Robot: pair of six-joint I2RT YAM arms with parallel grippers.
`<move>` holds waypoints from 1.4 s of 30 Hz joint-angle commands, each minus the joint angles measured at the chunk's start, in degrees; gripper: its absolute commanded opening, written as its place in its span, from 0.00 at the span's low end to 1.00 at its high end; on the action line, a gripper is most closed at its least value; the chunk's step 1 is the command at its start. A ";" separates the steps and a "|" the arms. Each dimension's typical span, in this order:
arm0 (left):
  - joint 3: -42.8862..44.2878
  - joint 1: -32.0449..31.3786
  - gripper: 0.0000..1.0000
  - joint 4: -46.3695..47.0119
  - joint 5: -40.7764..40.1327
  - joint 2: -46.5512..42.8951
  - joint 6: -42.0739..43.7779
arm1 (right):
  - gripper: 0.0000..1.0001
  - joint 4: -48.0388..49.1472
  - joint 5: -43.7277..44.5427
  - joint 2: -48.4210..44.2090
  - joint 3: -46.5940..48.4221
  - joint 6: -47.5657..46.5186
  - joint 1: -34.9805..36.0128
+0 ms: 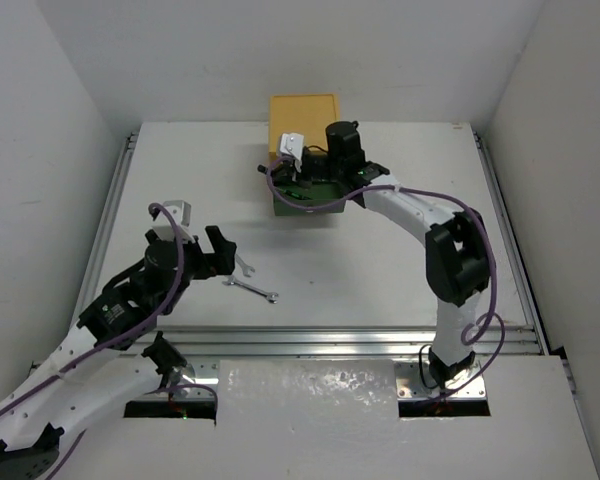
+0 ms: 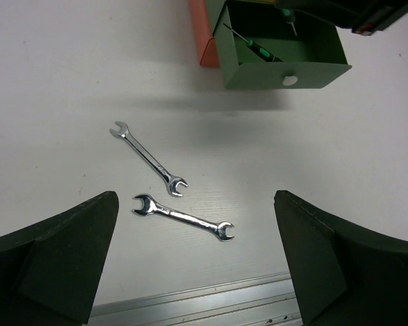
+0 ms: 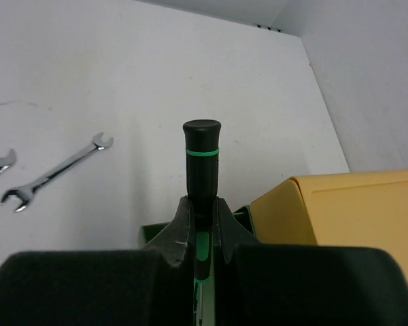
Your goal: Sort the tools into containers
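**Screwdriver held over the green drawer while two wrenches wait on the table**

The white table [image 1: 380, 270] carries the box chest [image 1: 302, 112] at its far side. Its yellow top shows, and the green drawer [image 2: 272, 71] is pulled out towards the arms, so tools can go in from above. The right gripper [image 3: 202, 212] hangs over that drawer with its jaws pinching a black-handled screwdriver [image 3: 202, 153] below the green ring. The handle points away from the wrist, and I judge this hold is meant to lower the blade end into the drawer first. The left gripper [image 1: 216, 258] is spread wide and empty, well above the farther wrench [image 2: 148, 158] and the nearer wrench [image 2: 183, 217]. They lie close together on the bare table without touching, and the gripper is probably lining up a pick.

The overhead view shows the held screwdriver's handle end beside the right gripper; only the right wrist camera shows the pinch. The left wrist camera looks into the drawer, where a second screwdriver [image 2: 258, 47] already lies.
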 commanded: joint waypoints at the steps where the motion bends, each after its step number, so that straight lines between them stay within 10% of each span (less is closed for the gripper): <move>1: 0.26 0.35 0.97 2.17 0.00 0.66 0.19 | 0.04 0.75 -0.01 3.59 5.51 -4.35 -0.08; 14: -0.18 0.44 0.98 3.13 0.96 -1.72 0.80 | 0.53 0.75 2.71 3.77 1.81 -3.22 -0.08; 21: -0.45 0.44 0.98 3.22 0.79 -2.77 0.54 | 0.21 -3.91 7.37 8.25 8.06 1.36 0.10; 42: -0.36 0.44 0.98 3.05 0.61 -2.77 0.45 | 0.11 -9.44 10.54 14.93 12.98 3.47 2.03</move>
